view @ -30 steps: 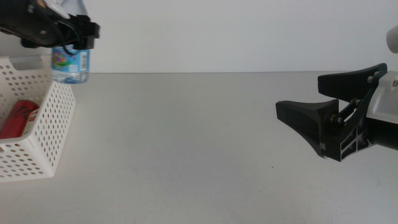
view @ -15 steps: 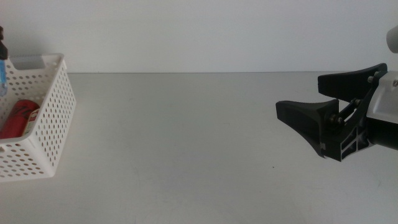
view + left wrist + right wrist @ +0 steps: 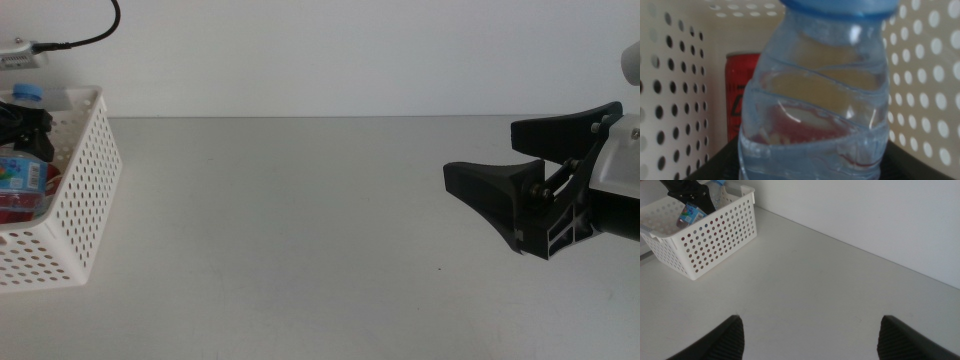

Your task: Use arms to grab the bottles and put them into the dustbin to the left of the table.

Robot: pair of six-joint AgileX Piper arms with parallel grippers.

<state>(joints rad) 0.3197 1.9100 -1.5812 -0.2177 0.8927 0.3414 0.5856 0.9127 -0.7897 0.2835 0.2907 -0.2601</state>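
Left gripper (image 3: 22,128) is down inside the white perforated plastic dustbin (image 3: 85,190) at 9 o'clock, jaws clamped on the small clear blue-capped water bottle (image 3: 815,95), a slim red can (image 3: 742,95) beside it. Release step; next, open jaws and lift clear. Right gripper (image 3: 510,165) waits at 3 o'clock over the light-grey tabletop (image 3: 300,230), jaws wide.
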